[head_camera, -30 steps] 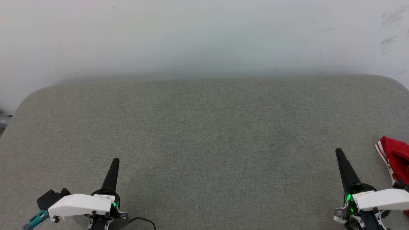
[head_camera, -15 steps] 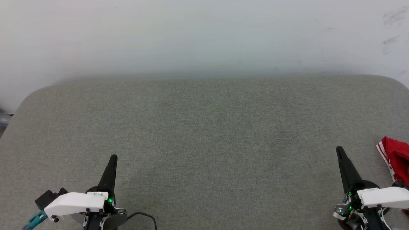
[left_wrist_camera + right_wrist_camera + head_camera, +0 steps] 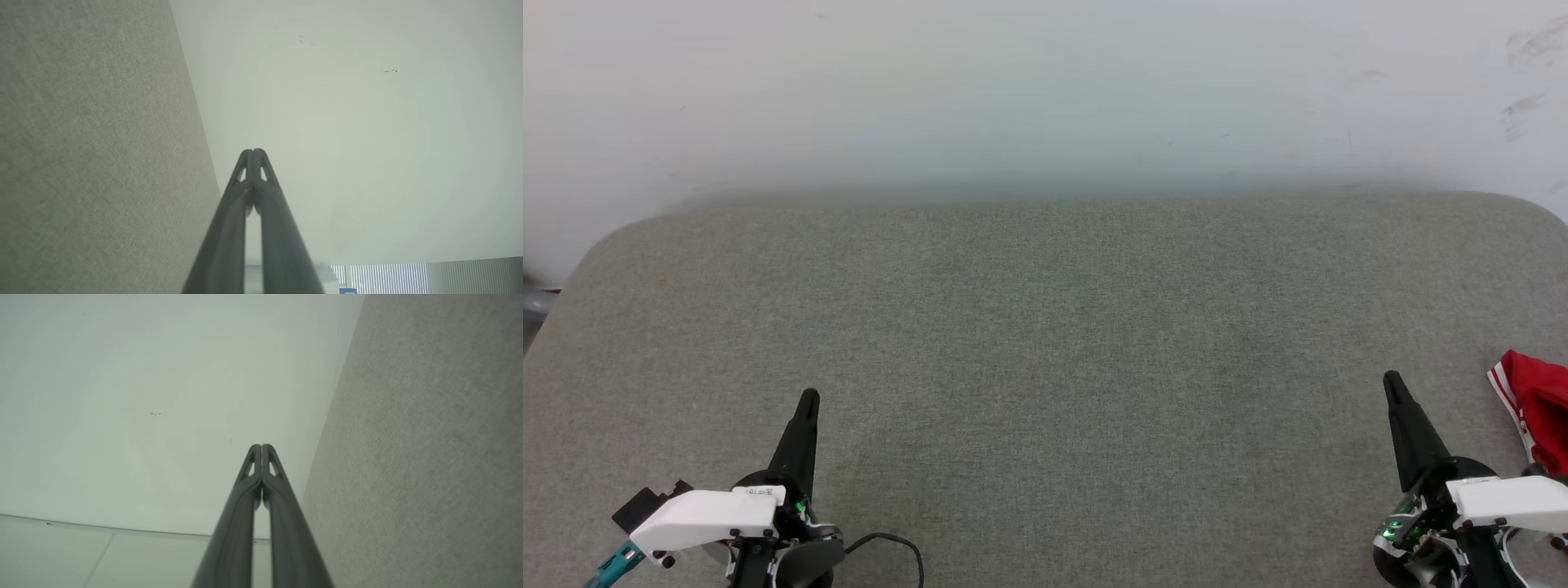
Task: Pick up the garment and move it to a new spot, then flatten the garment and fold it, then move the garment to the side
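Note:
The garment (image 3: 1539, 406), red with a red-and-white striped edge, lies at the far right edge of the grey padded surface (image 3: 1045, 327), cut off by the head view's border. My right gripper (image 3: 1391, 380) stands just left of it, apart from it, shut and holding nothing. My left gripper (image 3: 809, 398) is at the lower left, shut and holding nothing. In the left wrist view my left gripper (image 3: 253, 152) has its tips pressed together. In the right wrist view my right gripper (image 3: 261, 446) also has its tips together.
A pale wall (image 3: 1045, 90) rises behind the surface's far edge. The padded surface has rounded far corners, and a black cable (image 3: 894, 543) curls by my left wrist. Both wrist views look along the surface (image 3: 94, 155) toward the wall.
Both grippers have stayed nearly in place. The garment has stayed where it lies, and both grippers have stayed shut.

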Robot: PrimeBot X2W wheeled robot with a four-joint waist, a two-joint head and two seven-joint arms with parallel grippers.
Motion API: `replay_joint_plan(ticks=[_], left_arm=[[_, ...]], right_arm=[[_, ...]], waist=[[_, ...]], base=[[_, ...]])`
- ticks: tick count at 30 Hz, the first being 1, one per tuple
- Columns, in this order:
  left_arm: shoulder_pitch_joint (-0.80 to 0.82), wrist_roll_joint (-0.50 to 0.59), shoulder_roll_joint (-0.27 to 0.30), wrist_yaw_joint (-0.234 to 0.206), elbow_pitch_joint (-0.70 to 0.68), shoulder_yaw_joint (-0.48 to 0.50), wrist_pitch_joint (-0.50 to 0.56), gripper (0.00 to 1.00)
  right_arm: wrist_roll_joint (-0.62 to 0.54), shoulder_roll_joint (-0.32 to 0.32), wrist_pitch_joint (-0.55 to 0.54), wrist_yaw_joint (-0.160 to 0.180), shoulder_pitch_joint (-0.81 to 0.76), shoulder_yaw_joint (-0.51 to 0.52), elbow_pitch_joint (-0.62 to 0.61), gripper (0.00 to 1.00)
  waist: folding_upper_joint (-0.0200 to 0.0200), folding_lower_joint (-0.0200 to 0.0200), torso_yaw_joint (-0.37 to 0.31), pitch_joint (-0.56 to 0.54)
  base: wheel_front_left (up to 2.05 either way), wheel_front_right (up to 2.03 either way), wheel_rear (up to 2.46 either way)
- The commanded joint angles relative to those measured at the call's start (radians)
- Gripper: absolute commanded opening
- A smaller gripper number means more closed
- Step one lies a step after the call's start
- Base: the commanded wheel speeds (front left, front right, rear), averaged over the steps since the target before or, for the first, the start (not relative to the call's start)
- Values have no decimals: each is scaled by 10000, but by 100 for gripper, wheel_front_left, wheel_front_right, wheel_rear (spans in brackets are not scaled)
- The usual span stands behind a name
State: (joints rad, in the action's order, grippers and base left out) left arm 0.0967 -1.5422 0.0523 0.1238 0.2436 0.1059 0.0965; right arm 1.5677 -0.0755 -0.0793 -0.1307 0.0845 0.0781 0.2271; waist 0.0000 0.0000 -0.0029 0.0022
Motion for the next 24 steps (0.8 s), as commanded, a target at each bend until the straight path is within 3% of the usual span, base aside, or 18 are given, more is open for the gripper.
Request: replay_joint_plan(ticks=[1, 9, 24], left_arm=[[137, -226, -16, 74, 5, 51, 83, 0], [175, -762, -32, 92, 31, 116, 224, 0], [159, -712, -30, 91, 26, 108, 210, 0]], right_arm=[[228, 28, -50, -1, 219, 24, 50, 0], [756, 46, -119, 0, 299, 63, 199, 0], [637, 83, -180, 0, 288, 115, 191, 0]], waist=[[0, 0, 6, 2], [0, 0, 29, 10], [0, 0, 29, 10]], base=[[0, 0, 0], [0, 0, 0], [0, 0, 0]])
